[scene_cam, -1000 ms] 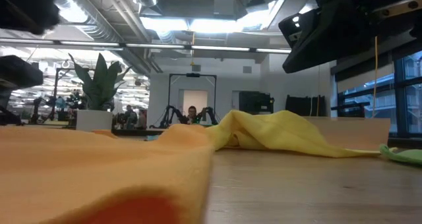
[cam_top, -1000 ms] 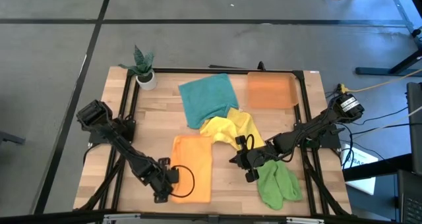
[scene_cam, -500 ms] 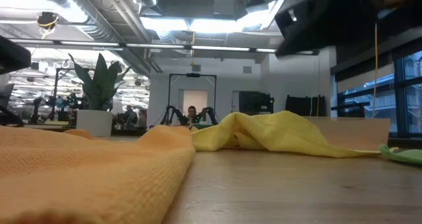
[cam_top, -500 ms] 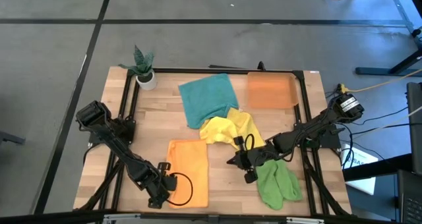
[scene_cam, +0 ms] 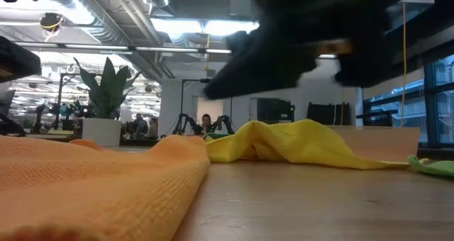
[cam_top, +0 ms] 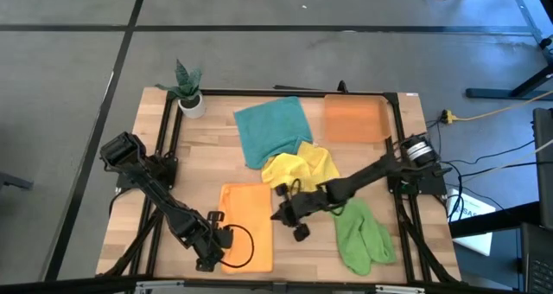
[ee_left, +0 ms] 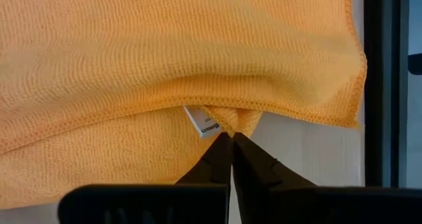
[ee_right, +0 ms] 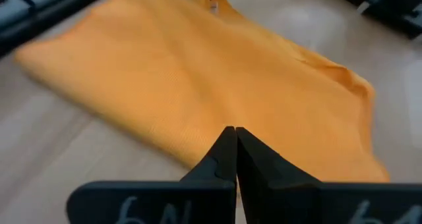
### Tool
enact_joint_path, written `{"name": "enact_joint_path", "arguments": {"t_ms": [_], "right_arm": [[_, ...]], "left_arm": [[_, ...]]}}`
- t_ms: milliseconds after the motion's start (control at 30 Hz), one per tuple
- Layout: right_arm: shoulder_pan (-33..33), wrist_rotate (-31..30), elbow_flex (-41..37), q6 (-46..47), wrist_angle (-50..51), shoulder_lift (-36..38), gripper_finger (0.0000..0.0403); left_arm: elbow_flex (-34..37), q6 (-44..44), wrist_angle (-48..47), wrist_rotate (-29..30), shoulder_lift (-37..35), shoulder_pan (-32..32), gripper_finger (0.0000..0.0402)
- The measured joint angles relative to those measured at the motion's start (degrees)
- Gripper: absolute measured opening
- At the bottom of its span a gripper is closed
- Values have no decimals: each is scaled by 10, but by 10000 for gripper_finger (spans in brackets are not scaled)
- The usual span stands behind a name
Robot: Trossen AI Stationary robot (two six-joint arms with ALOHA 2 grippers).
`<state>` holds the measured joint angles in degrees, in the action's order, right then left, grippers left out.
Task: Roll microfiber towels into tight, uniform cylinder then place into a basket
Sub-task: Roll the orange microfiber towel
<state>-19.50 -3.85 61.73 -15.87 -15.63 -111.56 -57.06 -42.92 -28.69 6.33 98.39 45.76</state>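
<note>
Since a second ago the right gripper [cam_top: 281,216] has swung away from the light green towel [cam_top: 363,240] toward the orange towel [cam_top: 245,225], which has slid a little toward the left arm's side.

That orange towel is a soft, waffle-textured cloth lying as a rough rectangle on the pale wooden table [cam_top: 199,164], with a stitched hem and a small white label [ee_left: 200,121] that only the left wrist view shows. In that view the left gripper [ee_left: 231,140] has its fingers pressed together on the towel's edge, pinching a small fold beside the label. The right wrist view shows the right gripper [ee_right: 231,133] with its fingers closed tight and empty, hanging just above the towel's other edge.

Beyond the orange towel, the yellow towel [cam_top: 301,169] lies crumpled in a heap; the low view shows its ridged folds [scene_cam: 298,143] rising off the wood. Farther from the orange towel, the teal towel [cam_top: 270,130] lies flat, and beside it sits the translucent orange basket [cam_top: 356,119], a shallow rectangle. A potted plant [cam_top: 188,88] stands at the far corner.
</note>
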Motion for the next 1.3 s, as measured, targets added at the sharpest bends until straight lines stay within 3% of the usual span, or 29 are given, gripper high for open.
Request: {"name": "enact_joint_path", "arguments": {"t_ms": [267, 833, 1300], "right_arm": [[42, 0, 87, -8, 76, -75, 2], [107, 1, 91, 35, 82, -111, 3], [112, -9, 91, 35, 71, -115, 4]], "left_arm": [[0, -2, -1, 0, 0, 0, 0], [0, 0, 34, -31, 0, 24, 0], [0, -4, 89, -29, 23, 37, 0]]}}
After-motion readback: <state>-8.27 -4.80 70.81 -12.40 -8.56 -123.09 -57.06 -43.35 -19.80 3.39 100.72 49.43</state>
